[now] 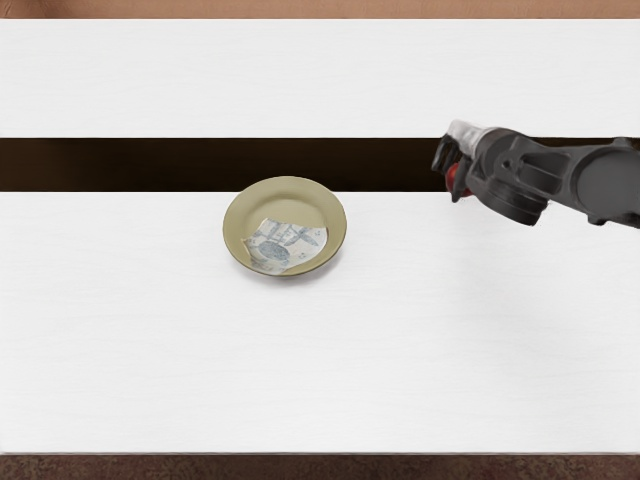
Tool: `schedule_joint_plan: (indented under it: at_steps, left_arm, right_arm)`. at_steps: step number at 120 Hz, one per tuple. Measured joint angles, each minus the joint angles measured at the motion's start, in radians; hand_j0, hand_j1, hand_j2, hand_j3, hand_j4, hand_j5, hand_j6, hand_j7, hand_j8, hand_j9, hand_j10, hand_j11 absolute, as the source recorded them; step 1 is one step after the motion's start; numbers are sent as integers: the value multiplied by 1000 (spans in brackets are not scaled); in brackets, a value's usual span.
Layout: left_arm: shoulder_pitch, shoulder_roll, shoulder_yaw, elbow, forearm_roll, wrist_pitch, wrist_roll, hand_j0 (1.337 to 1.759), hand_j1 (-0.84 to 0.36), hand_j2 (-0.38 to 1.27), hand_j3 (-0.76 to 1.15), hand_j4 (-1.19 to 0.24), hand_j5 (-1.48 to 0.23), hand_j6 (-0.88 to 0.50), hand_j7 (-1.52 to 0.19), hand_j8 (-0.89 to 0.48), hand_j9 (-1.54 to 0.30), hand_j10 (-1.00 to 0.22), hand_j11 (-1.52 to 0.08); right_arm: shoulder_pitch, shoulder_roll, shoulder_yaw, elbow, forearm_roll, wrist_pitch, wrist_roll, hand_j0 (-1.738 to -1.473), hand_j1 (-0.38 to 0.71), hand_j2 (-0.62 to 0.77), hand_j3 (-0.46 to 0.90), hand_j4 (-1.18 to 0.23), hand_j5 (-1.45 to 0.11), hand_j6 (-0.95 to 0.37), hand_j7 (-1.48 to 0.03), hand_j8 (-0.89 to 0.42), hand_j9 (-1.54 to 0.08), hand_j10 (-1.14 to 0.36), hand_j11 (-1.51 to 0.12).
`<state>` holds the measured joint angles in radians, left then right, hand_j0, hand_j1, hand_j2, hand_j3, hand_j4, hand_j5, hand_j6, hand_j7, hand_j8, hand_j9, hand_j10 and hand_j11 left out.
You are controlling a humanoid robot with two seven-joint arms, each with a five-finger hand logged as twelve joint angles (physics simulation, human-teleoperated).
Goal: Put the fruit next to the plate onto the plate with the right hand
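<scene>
While the right robot hand (472,165) hangs at the far right, above the dark gap (150,165) that splits the white surface (150,350) in two, its fingers (445,158) are curled shut around a small red thing. Only a bit of red peeks out. I think it is the fruit (453,179), because no fruit lies anywhere on the surface. The plate (243,210) sits well to the left of the hand, close to the gap, and nothing is on it but a crumpled piece of whitish paper with a blue print. So the job now looks like carrying. To do it well, the hand should squeeze firmly and move left and a little nearer, until the fruit is right over the middle of the plate. Then it should go down low before the fingers let go, since a round fruit dropped from high up may roll off the rim. The left arm does not show.
</scene>
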<state>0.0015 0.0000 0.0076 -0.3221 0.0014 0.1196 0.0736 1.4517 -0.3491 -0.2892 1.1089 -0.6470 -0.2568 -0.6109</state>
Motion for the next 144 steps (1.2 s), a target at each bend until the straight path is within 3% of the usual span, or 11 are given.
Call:
schedule_joint_plan:
  at_steps: [53, 64, 94, 144]
  left_arm:
    - [0, 0, 0, 0, 0, 0, 0, 1658, 349, 0, 0, 0, 0, 0, 0, 0, 0, 0, 0]
    - [0, 0, 0, 0, 0, 0, 0, 1658, 349, 0, 0, 0, 0, 0, 0, 0, 0, 0, 0]
    - [0, 0, 0, 0, 0, 0, 0, 1658, 349, 0, 0, 0, 0, 0, 0, 0, 0, 0, 0]
    - [0, 0, 0, 0, 0, 0, 0, 1658, 349, 0, 0, 0, 0, 0, 0, 0, 0, 0, 0]
  right_arm:
    - [67, 170, 63, -3, 14, 8, 0, -1654, 299, 377, 0, -773, -1119, -589, -1050, -314, -1086, -432, -1077]
    - [71, 210, 80, -3, 14, 7, 0, -1654, 332, 484, 0, -774, -1127, -624, -1054, -337, -1100, -426, -1079]
    - [75, 318, 122, -12, 16, 2, 1, -1656, 373, 536, 0, -774, -1138, -705, -1058, -319, -1114, -398, -1074]
    - [13, 349, 133, -36, 5, -4, 1, -1657, 356, 566, 0, -789, -1104, -790, -1057, -385, -1091, -504, -1080]
